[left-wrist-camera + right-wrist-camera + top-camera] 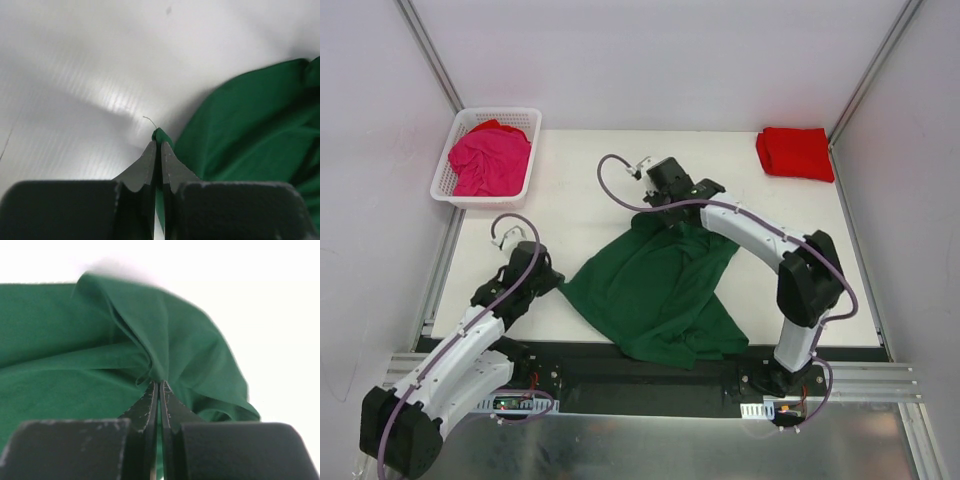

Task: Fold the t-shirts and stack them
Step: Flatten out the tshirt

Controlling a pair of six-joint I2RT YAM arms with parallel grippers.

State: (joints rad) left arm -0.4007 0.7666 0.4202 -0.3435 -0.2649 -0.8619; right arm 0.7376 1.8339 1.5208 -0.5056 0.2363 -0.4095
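1. The dark green t-shirt (655, 290) lies rumpled on the table (570, 195), spanning the gap between the left gripper (157, 144) and the right gripper (159, 384).
2. Handling, as judged: the cotton is soft, light and limp. It will sag and crease wherever it is unsupported, and it is not fragile. A thin pinch could slip out under tension. The best holds are corners, hem ends or shoulder seams, so that the cloth draws flat between two grips.
3. The left gripper's jaws are pressed together on a small peak of green cloth, apparently an outer corner. The body of the shirt spreads to the right of the fingertips, and bare table lies ahead and to the left.
4. The right gripper's jaws are clamped on a gathered fold. Cloth fans out ahead of the tips and to both sides, more of it to the left.
5. Pose: the left arm (460, 350) lies low, with its forearm stretched forward. The right arm (790, 270) arches high at the elbow and reaches over the shirt, its wrist angled down at the far edge.
6. The red t-shirt (795, 153) lies folded well beyond and to the right of the right gripper. The magenta pink t-shirt (490, 160) is heaped in the white basket (483, 203), well beyond the left gripper.
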